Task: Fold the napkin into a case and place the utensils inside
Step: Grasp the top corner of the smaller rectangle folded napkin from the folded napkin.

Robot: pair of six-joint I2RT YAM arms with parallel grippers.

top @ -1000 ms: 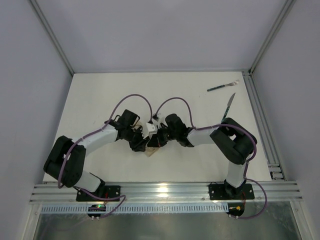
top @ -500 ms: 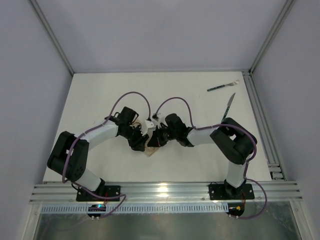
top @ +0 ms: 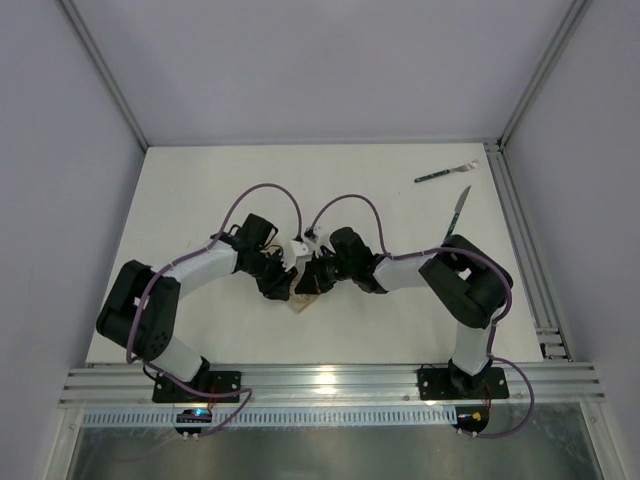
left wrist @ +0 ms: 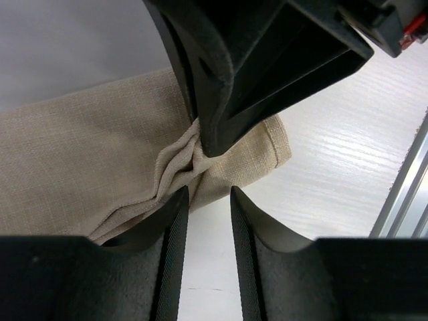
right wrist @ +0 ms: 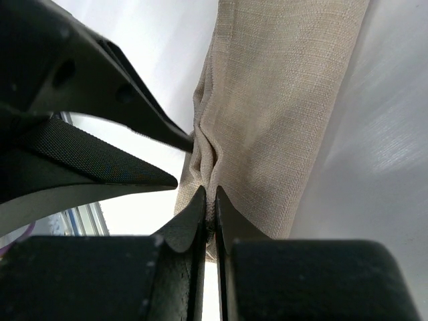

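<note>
Folding looks like the step in hand. The napkin [left wrist: 80,147] lies as a narrow, doubled strip on the table [top: 200,190], near the middle between the two arms and almost hidden under both wrists in the top view. The right end effector [right wrist: 209,200] is closed down to a sliver, pinching a small gather of cloth at the strip's long edge, and pleats radiate from that pinch. The left end effector [left wrist: 206,200] faces it with a narrow gap between its fingers. The fingertips sit at the cloth's edge, right against the other arm's finger, and nothing is visibly clamped between them. The fork [top: 447,173] and knife [top: 460,205] lie well apart from all this, at the far right of the table. The main risk is the crowding: if the left closes here, it may catch one layer only or knock the right's finger. A pull on that bunched pinch could also drag the whole strip and loosen the folds, leaving a crooked pocket.
</note>
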